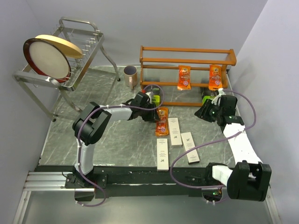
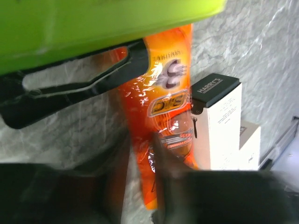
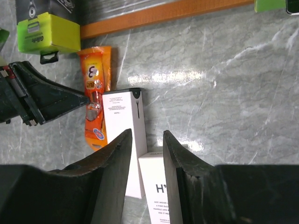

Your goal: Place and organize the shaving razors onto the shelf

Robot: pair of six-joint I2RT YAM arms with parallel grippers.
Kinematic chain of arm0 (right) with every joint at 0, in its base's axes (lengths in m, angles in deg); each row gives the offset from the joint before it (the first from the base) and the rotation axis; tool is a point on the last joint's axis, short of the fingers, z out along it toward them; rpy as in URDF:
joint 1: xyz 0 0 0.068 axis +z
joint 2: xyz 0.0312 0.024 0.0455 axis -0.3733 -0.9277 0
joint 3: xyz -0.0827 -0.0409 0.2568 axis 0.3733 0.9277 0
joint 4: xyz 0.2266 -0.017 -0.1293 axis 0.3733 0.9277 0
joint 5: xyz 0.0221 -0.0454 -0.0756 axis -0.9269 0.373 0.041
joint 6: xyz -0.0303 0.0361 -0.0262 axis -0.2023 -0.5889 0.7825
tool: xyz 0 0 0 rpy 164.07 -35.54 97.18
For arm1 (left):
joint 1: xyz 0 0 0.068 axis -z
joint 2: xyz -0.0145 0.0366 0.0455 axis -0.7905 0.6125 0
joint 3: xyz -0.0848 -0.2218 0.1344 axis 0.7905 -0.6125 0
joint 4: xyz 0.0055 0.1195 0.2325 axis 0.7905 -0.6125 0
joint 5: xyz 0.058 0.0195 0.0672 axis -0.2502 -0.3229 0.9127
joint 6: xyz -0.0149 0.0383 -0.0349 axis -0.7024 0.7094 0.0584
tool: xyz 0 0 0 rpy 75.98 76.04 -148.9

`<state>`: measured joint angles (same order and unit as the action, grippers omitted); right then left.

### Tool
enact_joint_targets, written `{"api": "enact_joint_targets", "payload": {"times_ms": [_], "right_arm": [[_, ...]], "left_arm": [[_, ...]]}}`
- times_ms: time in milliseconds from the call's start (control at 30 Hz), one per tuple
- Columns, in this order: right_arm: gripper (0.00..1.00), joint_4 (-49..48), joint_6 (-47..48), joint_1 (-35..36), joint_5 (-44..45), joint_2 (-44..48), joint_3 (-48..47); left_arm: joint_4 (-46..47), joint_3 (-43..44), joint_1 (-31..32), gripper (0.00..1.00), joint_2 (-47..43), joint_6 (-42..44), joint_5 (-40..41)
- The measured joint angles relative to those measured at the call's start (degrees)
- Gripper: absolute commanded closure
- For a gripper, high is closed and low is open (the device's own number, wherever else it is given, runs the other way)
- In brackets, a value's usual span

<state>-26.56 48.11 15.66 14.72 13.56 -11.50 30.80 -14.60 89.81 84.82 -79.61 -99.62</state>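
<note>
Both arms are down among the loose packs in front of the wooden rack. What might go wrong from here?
The flat orange packet lies against the slim white box; the left gripper's fingers, closing on it, may drag the box askew. The lime-green-and-black pack is right beside those fingers and could get knocked. The open right gripper hovers beside the same boxes, so the arms may collide.

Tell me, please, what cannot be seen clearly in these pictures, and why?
1. Left wrist view: left gripper fingers are a dark blur at the bottom; whether they hold the orange packet is unclear.
2. Same view: lime-green pack blurred, cut by the top edge.
3. Right wrist view: second green pack cut by the top edge.
4. Top view: print on the white boxes too small.
</note>
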Motion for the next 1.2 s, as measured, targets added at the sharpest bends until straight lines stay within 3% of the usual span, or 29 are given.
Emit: {"api": "enact_joint_targets", "payload": {"times_ms": [67,200,333,500,700,967,1200], "right_arm": [[0.59,0.13,0.15,0.02,-0.15,-0.20,0.00],[0.58,0.33,0.31,0.90,-1.22,-0.17,-0.02],[0.53,0.66,0.50,5.29,-3.08,0.35,-0.02],[0.34,-0.59,0.09,15.28,-8.98,0.96,-0.02],[0.25,-7.43,-4.68,19.85,-18.05,-3.28,-0.52],[0.19,-17.44,-15.28,21.44,-23.82,-8.63,-1.92],[0.20,-21.64,-18.18,24.00,-25.92,-8.61,-2.47]], "left_arm": [[0.02,-0.22,-0.07,0.99,0.11,-0.76,-0.48],[1.22,-3.45,-0.46,0.99,-1.53,-1.20,-0.96],[0.31,-10.40,-1.68,0.99,-8.68,-0.63,-1.46],[-0.87,-14.97,-3.45,0.99,-22.14,1.92,-1.79],[0.87,-14.97,-5.44,0.99,-33.35,6.21,-4.02],[4.48,-17.66,-13.27,0.99,-34.58,6.38,-11.04],[9.16,-17.90,-15.41,0.99,-34.58,6.10,-20.96]]}}
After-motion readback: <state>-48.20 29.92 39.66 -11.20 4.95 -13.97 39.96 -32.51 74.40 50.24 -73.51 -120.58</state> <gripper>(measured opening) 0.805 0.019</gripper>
